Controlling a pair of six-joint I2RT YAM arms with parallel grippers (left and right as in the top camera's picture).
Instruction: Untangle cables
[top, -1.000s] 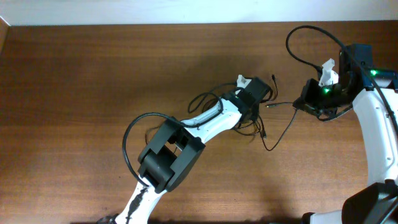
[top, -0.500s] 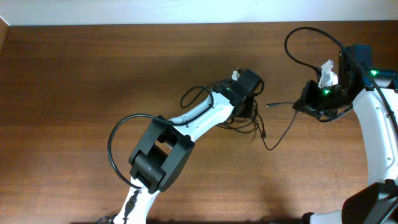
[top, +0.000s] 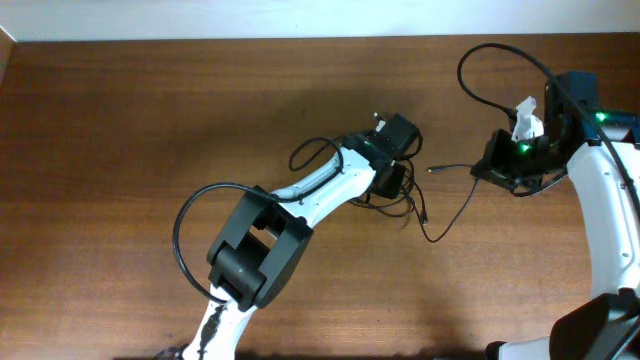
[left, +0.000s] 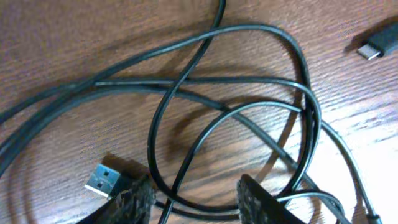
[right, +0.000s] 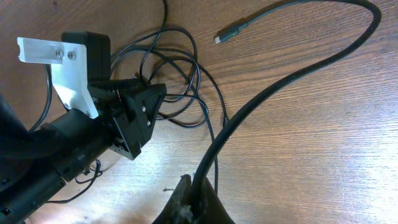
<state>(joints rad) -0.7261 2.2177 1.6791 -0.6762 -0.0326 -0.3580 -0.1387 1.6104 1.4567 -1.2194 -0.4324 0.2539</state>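
Brown wooden table (top: 120, 150) carries thin black cables (left: 249, 79) knotted at centre. Only the left wrist view shows the left gripper (left: 196, 202) with jaws apart astride a loop, beside a silver USB plug (left: 102, 180); the right wrist view shows the right gripper (right: 191, 202) pinched on one strand.

Seemingly a robotics lab: white robot arms (top: 320, 192) over a wooden table (top: 120, 150).
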